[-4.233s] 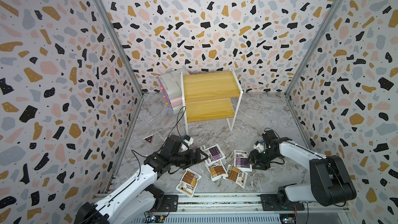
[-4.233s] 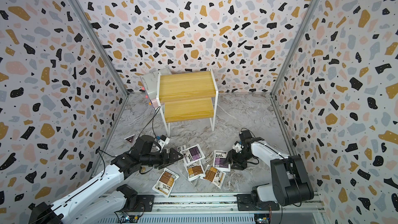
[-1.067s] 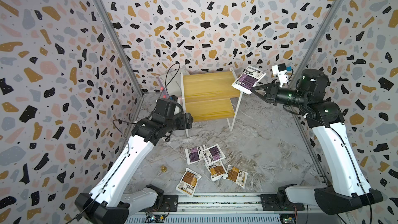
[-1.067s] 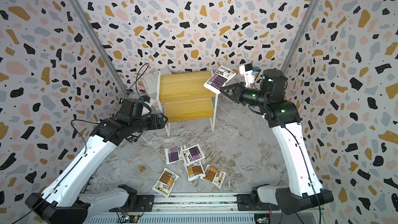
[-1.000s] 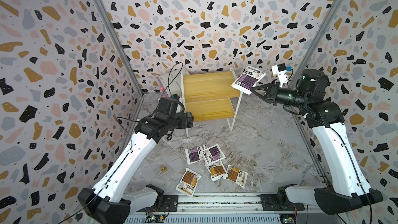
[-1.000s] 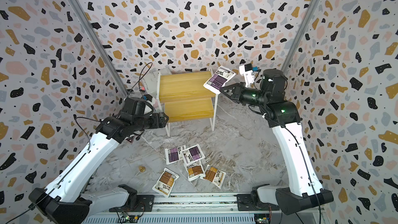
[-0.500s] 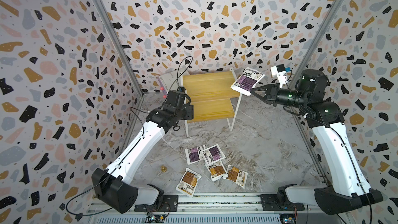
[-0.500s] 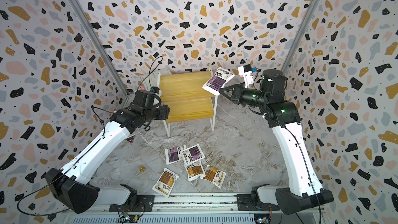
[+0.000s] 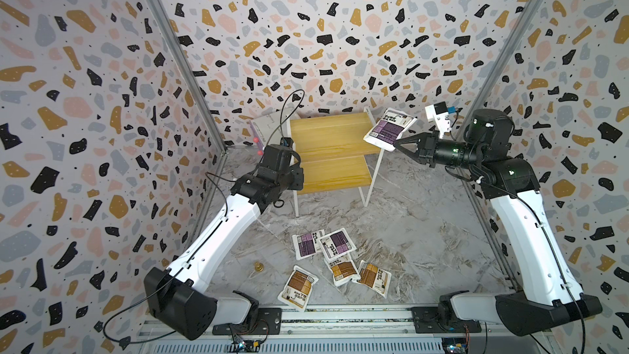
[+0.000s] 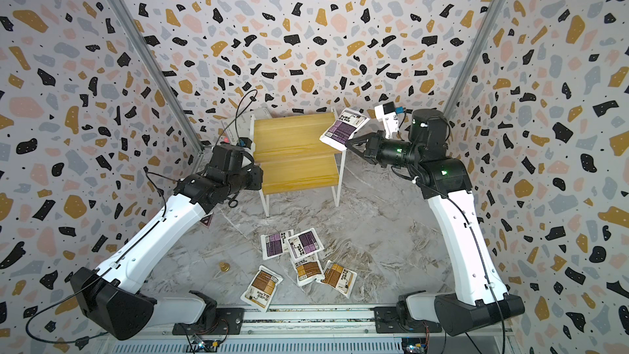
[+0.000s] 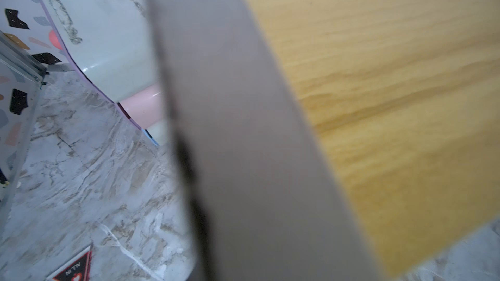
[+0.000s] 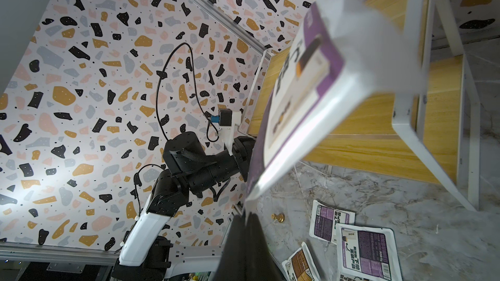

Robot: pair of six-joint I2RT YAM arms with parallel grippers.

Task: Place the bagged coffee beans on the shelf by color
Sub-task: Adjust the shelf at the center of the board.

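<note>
Right gripper (image 9: 396, 142) clamped on a purple-label coffee pouch (image 9: 389, 128) at the shelf's (image 9: 326, 137) top-board corner; left gripper (image 9: 294, 177), finger state hidden, by the leg near stacked boxes (image 9: 269, 123); five pouches (image 9: 335, 245) lie before the shelf

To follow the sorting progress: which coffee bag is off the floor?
The purple bag pinched by the right gripper near the top of the shelf; the other five bags lie flat on the floor.

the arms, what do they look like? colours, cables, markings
Left arm and right arm: white links, black joints and bases. Right gripper has black tapered fingers. White camera block on the right wrist; thin black cables loop off. Green lights on the right arm.
</note>
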